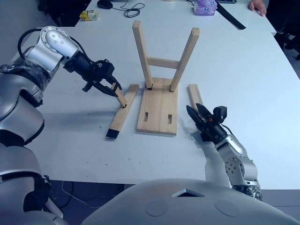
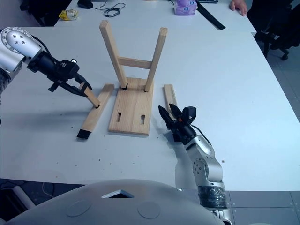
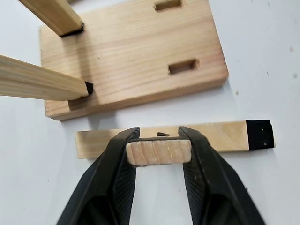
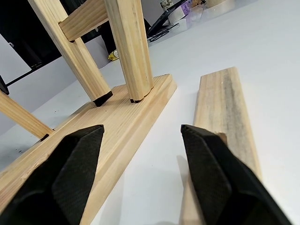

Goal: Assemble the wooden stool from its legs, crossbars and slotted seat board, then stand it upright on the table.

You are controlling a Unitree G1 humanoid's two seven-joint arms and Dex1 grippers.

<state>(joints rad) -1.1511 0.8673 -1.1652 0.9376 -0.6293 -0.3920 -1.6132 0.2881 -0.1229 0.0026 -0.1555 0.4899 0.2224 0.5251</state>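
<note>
The slotted seat board [image 1: 157,105] lies flat mid-table. Two legs [image 1: 142,51] joined by a crossbar [image 1: 163,62] stand upright in its far slots. Left of the board a third leg [image 1: 120,118] with a black tip lies flat, and a short crossbar [image 1: 121,97] rises tilted from it. My left gripper [image 1: 115,89] is shut on that crossbar's top end [image 3: 158,151]. Right of the board lies a fourth leg [image 1: 195,96]. My right gripper [image 1: 194,111] stands open over its near half, at the edge toward the board [image 4: 117,126].
At the table's far edge are a purple tissue pack [image 1: 205,7], a black strap [image 1: 229,18], a mouse [image 1: 105,3] with cables and a yellow item [image 1: 88,15]. A person's hand [image 1: 258,5] rests at the far right. Bare tabletop stretches right of the fourth leg.
</note>
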